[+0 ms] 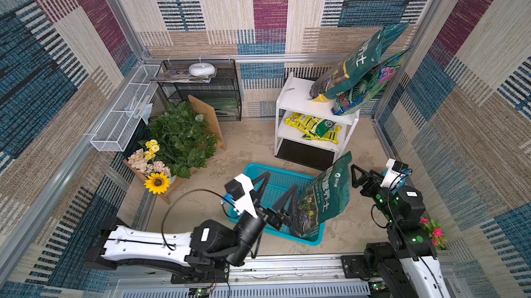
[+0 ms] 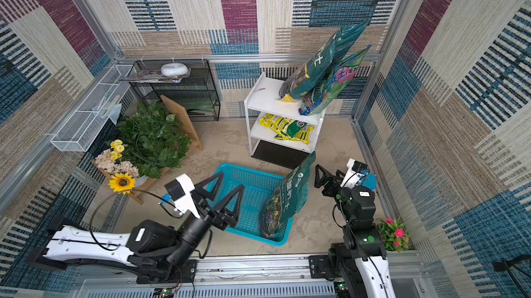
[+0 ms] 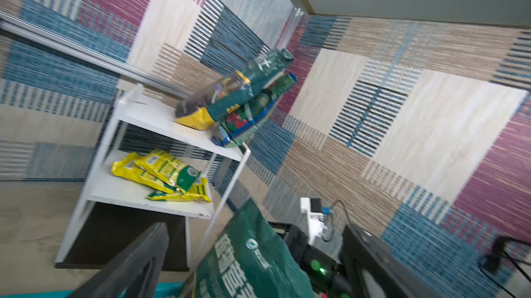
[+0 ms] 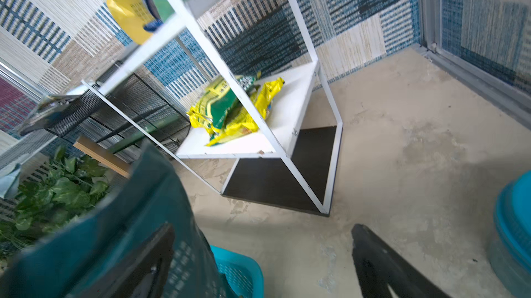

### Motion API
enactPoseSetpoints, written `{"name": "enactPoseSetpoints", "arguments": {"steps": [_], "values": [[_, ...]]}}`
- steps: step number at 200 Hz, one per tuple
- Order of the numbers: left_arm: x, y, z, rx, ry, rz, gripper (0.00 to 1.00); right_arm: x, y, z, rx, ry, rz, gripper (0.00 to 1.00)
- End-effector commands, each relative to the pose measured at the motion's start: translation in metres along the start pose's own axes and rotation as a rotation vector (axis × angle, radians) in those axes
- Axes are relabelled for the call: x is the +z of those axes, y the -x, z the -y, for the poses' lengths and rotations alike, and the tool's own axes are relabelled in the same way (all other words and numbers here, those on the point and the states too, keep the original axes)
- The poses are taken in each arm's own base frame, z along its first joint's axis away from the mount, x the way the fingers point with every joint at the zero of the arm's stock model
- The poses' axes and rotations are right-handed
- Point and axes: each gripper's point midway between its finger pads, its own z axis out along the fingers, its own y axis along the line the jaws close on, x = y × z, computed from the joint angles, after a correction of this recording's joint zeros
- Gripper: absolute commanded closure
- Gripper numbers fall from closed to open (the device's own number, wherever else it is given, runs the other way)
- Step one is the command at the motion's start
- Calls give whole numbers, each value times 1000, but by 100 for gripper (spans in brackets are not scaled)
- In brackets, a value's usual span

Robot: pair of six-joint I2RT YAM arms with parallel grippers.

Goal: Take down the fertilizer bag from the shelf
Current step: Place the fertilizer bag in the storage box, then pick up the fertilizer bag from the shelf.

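Green bag (image 3: 253, 265) cut off at frame edge — print blurred; teal basket (image 1: 283, 172) corner hidden behind it.

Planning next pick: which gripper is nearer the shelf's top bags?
Right. The right gripper is in front of the shelf, below the bags; the left gripper, over the teal basket.

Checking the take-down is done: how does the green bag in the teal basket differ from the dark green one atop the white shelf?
The basket bag stands on end in the teal basket on the floor; the shelf bag sits on the top board of the shelf. The basket bag stands alone; the shelf bag leans across a floral bag. Both are dark green with white lettering.
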Motion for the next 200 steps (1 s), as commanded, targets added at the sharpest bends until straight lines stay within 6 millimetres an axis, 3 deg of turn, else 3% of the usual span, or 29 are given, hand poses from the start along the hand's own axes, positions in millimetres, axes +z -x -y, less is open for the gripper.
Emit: {"name": "enactPoseSetpoints", "arguments": {"steps": [1,20,36,62,87,110,128,139,169,188,200], "values": [[-4,-10,-62,210,145,-190,2,-7,32,-30,-16,70,10,1],[-5,20,-104,304,285,-196,2,-17,67,-71,-22,181,16,1],[-6,35,-123,377,397,-169,2,-25,93,-100,-30,257,17,1],[22,27,-111,425,340,-228,2,-27,122,-142,-46,380,-7,1],[55,27,-112,680,404,-387,2,-14,139,-177,-91,459,-67,1],[63,32,-119,829,450,-367,2,-6,164,-203,-145,448,-34,1],[53,25,-134,764,407,-283,2,1,178,-230,-188,458,-74,1],[47,20,-157,680,408,-283,2,1,186,-242,-217,446,-80,1],[39,20,-212,570,546,-316,2,-24,221,-269,-196,517,7,2],[47,6,-216,554,510,-366,3,-22,230,-280,-165,536,32,7],[53,-4,-212,555,467,-404,4,-4,236,-278,-188,442,43,7]]}}
